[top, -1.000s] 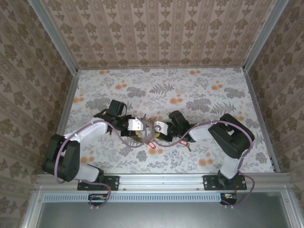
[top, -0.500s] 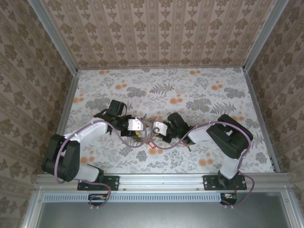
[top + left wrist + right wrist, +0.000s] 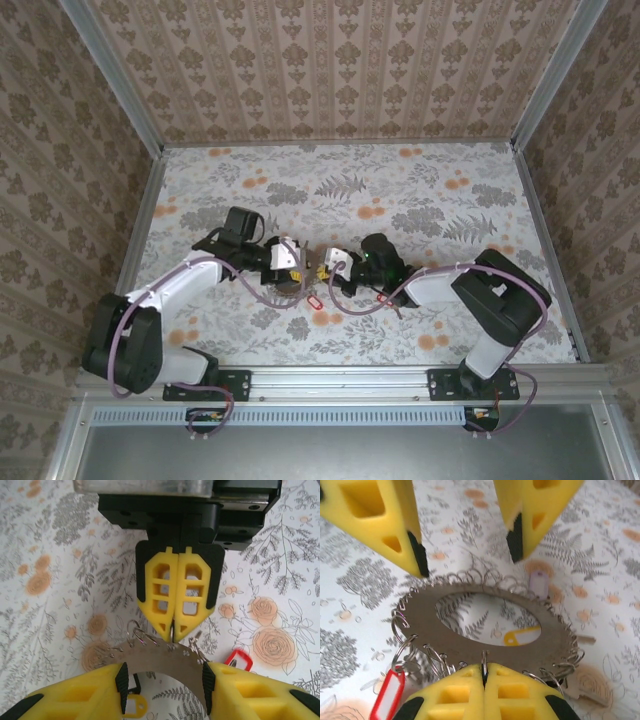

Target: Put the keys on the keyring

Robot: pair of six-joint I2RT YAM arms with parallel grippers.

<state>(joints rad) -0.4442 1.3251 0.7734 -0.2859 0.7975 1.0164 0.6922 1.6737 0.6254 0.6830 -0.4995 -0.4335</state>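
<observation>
This is a purpose-built robot test cell, a lab rig dressed to look domestic. Three upright walls (image 3: pixel 340 70) are papered in a brown damask print and boxed in by bare aluminium frame posts (image 3: pixel 545 75). The flat surface (image 3: pixel 420 190) wears a floral sheet of grey leaves and orange blooms. Along the near edge runs a metal mounting rail (image 3: pixel 340 378), to which the left arm (image 3: pixel 180 280) and the right arm (image 3: pixel 470 285) are bolted, purple cables (image 3: pixel 125 340) looping along them.
</observation>
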